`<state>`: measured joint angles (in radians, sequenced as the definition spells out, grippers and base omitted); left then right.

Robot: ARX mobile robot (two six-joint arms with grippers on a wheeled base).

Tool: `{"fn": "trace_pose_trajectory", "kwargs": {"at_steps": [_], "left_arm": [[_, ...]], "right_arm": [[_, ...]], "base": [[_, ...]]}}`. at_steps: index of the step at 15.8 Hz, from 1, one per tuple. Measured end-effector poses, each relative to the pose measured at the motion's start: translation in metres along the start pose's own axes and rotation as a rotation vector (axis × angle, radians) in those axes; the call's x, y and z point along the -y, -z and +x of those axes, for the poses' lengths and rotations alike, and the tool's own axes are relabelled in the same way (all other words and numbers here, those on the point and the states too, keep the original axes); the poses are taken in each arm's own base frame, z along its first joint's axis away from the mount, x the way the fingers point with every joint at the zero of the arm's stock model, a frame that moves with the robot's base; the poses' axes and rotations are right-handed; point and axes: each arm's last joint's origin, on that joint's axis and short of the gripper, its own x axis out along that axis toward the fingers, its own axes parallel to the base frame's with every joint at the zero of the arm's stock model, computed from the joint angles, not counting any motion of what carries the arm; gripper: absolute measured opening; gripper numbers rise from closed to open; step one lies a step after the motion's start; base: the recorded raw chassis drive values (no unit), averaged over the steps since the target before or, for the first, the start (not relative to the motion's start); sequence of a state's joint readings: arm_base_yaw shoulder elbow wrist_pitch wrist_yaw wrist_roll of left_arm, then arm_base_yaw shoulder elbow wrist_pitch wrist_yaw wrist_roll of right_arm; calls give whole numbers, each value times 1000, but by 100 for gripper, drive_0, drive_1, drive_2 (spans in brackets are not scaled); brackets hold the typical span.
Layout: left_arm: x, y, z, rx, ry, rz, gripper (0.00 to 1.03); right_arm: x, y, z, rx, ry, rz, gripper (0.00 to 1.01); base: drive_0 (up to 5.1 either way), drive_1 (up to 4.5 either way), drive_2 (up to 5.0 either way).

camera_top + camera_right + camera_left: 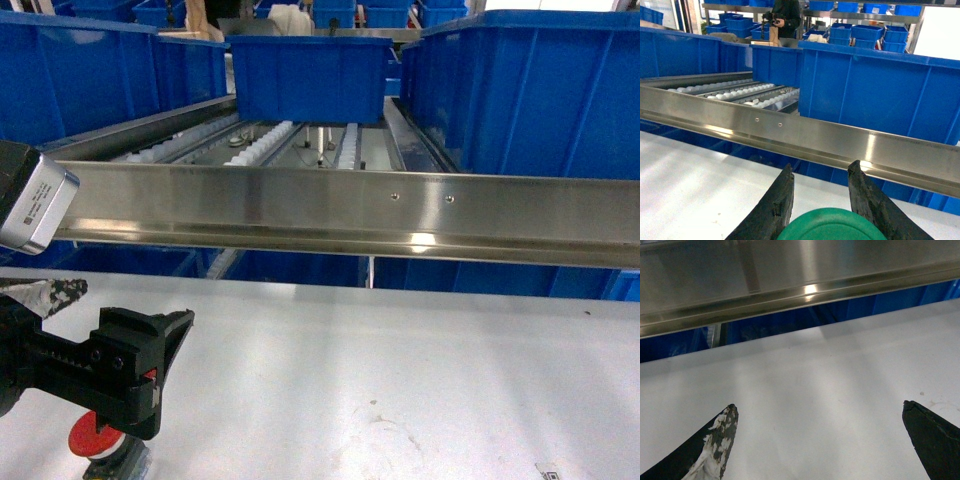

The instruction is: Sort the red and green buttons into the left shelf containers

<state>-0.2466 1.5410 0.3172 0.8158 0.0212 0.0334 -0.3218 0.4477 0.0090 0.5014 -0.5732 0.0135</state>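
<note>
- Left tool: fingers spread wide over bare white counter, pinching nothing.
- Right tool: fingers pinching the green button by its cap.
- Red button: on the counter at the near left edge, partly hidden behind the arm.
- Blue bins sit on the shelf beyond the steel rail.

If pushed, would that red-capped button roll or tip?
The round red-capped push-button looks like hard plastic, so probably rigid. Its wide cap seems to overhang the body, so a nudge may tip it on the white table.
</note>
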Motion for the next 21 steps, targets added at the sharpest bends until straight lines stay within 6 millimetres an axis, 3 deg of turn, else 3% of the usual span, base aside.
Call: {"fn": "trace_pose_trajectory", "kwargs": {"at_steps": [3,7,12,19,20,21], "left_arm": [[-5,6,1,-26,-63,-14,98],[-15,37,9,-173,-143,-115,98],[-4,53,28,-276,-87,-158,98],[1,70,29,-332,-86,-173,98],[2,74,28,-337,-93,-171,97],[2,76,27,-334,-90,-171,87]], "right_arm": [[0,0,0,1,0,-4,30],[0,0,0,0,0,-6,30],[0,0,0,0,0,-6,30],[0,0,0,0,0,-6,30],[0,0,0,0,0,-6,30],[0,0,0,0,0,-6,30]], "base": [[0,0,0],[0,0,0],[0,0,0],[0,0,0],[0,0,0],[0,0,0]]}}
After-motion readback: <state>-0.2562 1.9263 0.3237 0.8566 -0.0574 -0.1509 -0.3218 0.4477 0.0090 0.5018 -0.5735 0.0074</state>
